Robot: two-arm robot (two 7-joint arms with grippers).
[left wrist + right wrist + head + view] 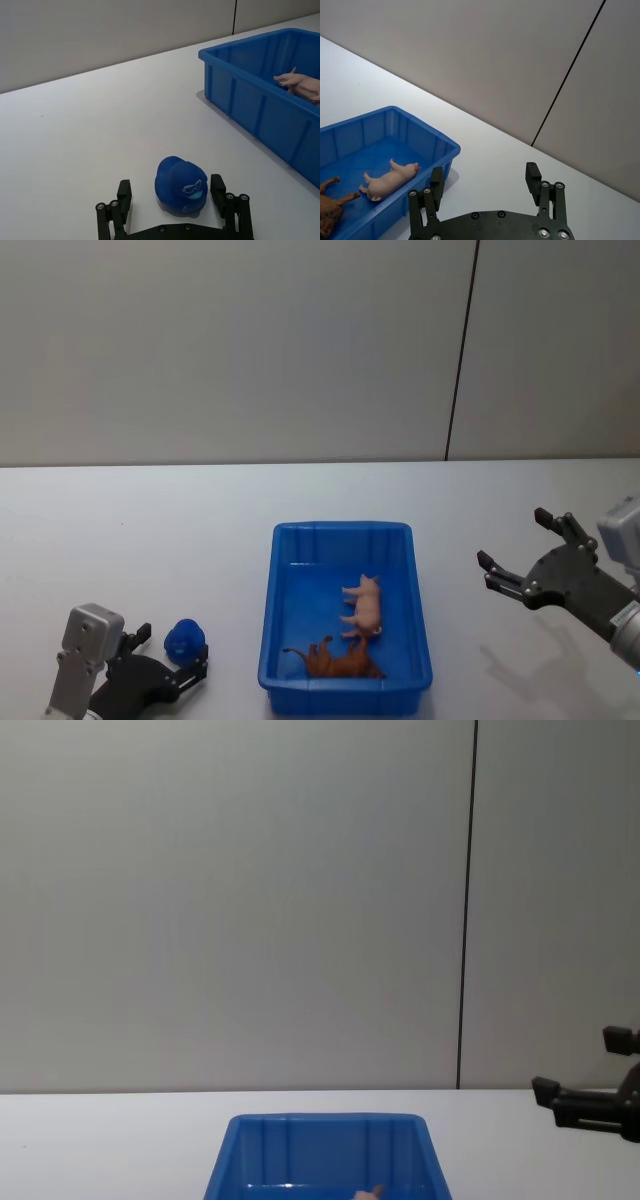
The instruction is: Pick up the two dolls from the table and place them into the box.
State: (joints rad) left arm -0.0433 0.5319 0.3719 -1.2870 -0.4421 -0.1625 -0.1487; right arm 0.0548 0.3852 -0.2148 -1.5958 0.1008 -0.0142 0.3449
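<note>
Worktop [150, 530], white and wide, runs to a grey wall. Blue box [345, 695] sits between my claws, holding a pink pig doll [364, 605] and a brown doll [335, 662]. My right claw [528, 552] hovers spread wide, empty. My left claw [172, 195] sits open around a small blue duck [180, 186].

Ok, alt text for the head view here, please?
A bright blue rectangular plastic box on a white table holds a pink toy pig and a brown toy animal. The left gripper brackets a small blue toy duck; the right gripper hovers open.
</note>
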